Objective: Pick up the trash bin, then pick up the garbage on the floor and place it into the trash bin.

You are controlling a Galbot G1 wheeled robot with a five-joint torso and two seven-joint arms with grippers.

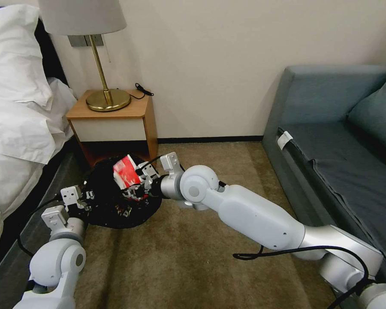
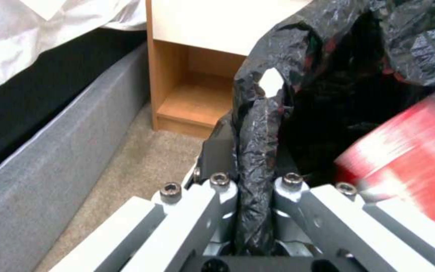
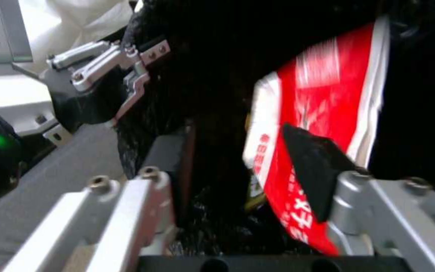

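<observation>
Step in hand: deposit. Right gripper (image 1: 135,189), jaws apart, red-and-white wrapper (image 1: 125,171) between them, centre-left over trash bin (image 1: 99,201); left gripper (image 1: 83,198) clamps its rim. Next: withdraw clear.

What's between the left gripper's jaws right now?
A pinched fold of the trash bin's black bag liner, seen in the left wrist view; the left gripper is shut on it.
</observation>
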